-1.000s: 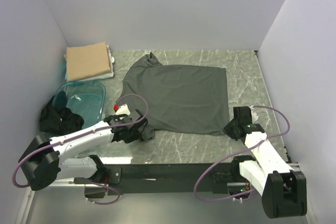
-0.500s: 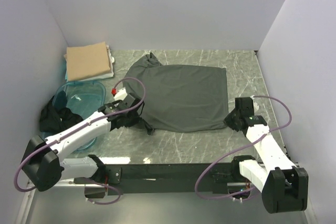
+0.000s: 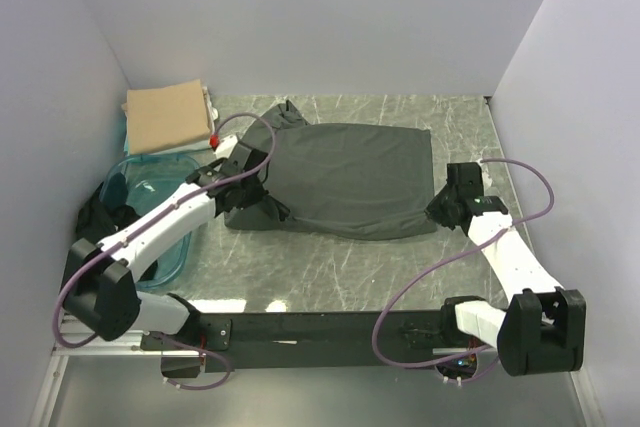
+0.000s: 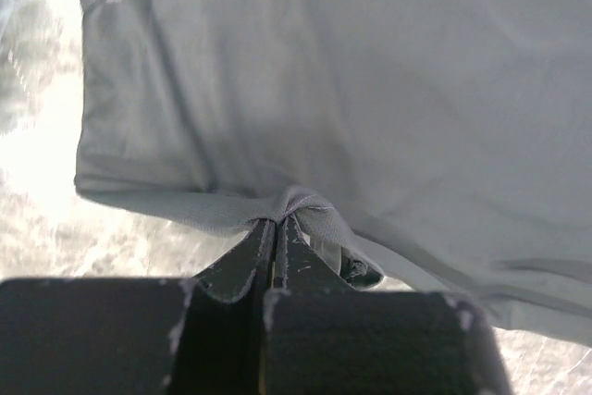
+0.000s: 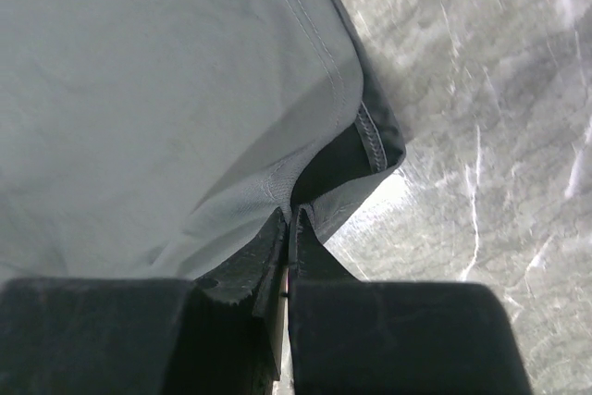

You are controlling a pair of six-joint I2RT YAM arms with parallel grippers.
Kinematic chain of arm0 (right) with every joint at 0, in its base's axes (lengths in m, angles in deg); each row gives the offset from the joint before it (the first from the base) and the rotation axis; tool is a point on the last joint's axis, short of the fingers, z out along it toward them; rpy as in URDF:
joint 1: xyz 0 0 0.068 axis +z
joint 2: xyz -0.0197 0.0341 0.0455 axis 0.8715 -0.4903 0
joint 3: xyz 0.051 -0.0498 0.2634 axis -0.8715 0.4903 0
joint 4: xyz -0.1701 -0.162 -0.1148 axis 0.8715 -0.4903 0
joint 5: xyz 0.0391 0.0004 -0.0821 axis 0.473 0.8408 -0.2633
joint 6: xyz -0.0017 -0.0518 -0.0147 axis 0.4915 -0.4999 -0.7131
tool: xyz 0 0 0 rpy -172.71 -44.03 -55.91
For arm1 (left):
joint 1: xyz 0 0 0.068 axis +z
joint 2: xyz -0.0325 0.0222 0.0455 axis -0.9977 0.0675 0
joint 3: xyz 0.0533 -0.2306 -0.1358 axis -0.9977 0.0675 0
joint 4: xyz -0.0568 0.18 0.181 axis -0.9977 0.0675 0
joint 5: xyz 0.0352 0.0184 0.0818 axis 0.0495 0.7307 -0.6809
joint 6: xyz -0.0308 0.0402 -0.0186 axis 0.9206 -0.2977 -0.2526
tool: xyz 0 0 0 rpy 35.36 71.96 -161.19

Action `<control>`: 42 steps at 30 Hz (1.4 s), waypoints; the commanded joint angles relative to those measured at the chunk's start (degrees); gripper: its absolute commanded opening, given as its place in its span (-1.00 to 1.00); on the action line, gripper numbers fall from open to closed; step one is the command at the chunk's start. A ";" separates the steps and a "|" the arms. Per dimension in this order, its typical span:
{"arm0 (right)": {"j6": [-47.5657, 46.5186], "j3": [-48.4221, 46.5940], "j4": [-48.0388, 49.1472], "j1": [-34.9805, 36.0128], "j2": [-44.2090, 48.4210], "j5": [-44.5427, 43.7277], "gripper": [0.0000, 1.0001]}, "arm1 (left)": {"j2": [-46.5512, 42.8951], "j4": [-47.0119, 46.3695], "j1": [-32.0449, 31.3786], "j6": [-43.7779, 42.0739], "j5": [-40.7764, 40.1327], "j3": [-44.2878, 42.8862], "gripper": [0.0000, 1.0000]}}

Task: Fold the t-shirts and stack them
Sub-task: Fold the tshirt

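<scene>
Top external: tan t-shirt (image 3: 168,115) behind teal tub (image 3: 145,182)

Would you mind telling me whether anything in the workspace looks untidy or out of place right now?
The grey shirt has fabric bunched into a peak at its far left corner instead of lying flat. Black clothing lies crumpled in a heap inside the teal tub.

Left gripper (image 3: 240,209) and right gripper (image 3: 437,215) both shifted toward 12 o'clock, pulling the near hem of the grey shirt (image 3: 345,172) with them.
</scene>
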 commanded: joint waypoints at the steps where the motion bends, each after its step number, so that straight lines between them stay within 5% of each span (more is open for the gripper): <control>1: -0.91 -3.57 0.79 -0.30 -0.94 -1.66 -1.00 | 2.65 -1.95 1.22 -4.15 0.78 -5.41 -0.99; 24: -2.14 -13.94 0.97 -0.83 -12.72 -5.08 -1.00 | 22.07 -2.39 6.32 -14.00 1.05 -23.69 -0.99; 42: -4.34 -18.86 3.43 -1.89 -22.65 -9.74 -0.98 | 38.86 -7.83 7.73 -31.75 7.20 -37.23 -0.98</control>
